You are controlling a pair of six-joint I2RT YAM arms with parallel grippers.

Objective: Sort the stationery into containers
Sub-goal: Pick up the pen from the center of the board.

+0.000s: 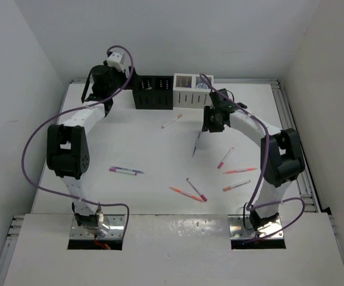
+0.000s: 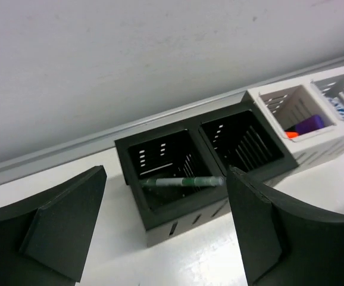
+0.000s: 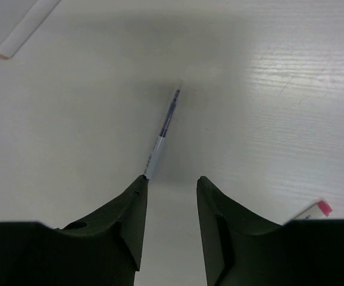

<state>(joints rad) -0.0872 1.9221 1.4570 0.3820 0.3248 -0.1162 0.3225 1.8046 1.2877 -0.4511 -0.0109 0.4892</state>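
the right claw (image 3: pixel 172 182) hangs low over the desk (image 3: pixel 291 89) with its jaws part way apart and nothing in the gap between them, so it grips nothing. outward from it, a thin grey pen (image 3: pixel 163 128) lies flat on the desk. its near end sits right at the tip of the finger on the 9 o'clock side of the wrist view, and its long axis runs away toward 12 to 1 o'clock, nearly in line with the claw's reach rather than across the gap. the coming move turns on this, in my judgement: the pen lies to the 9 o'clock side of the gap and lengthwise to the fingers, so the claw likely needs to shift toward 9 o'clock and turn at the wrist for the jaws to close across the barrel. seen from above, this pen is at mid-desk and the right arm is plainly the nearer one. the left claw (image 2: pixel 167 179) is far off at the back, jaws spread wide and empty, over the black box (image 2: pixel 160 136), where a green pen (image 2: pixel 184 182) lies crosswise in the 9 o'clock compartment. the white box (image 2: pixel 315 149) stands just beside it at 3 o'clock.
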